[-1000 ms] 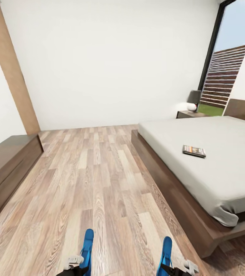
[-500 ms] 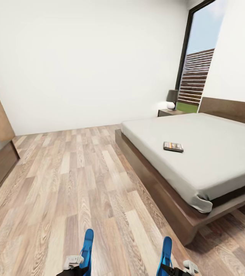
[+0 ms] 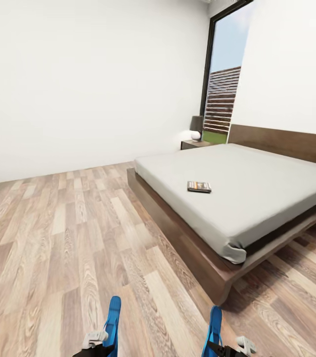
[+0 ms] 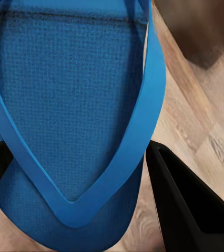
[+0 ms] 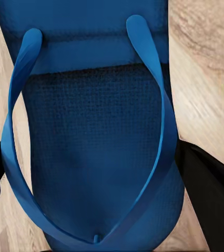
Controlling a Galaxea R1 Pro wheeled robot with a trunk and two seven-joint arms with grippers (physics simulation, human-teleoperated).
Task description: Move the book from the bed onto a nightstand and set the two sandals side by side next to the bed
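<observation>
A blue sandal (image 3: 112, 322) is being pinched in the left gripper (image 3: 96, 342) and another sandal (image 3: 213, 329) in the right gripper (image 3: 227, 347), long axes pointing forward. The book (image 3: 199, 186) is lying flat on the bed (image 3: 257, 188); its lettering cannot be read.

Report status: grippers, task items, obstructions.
Left gripper shut on left sandal; right gripper shut on right sandal. Book on bed. Bare floor ahead.
</observation>
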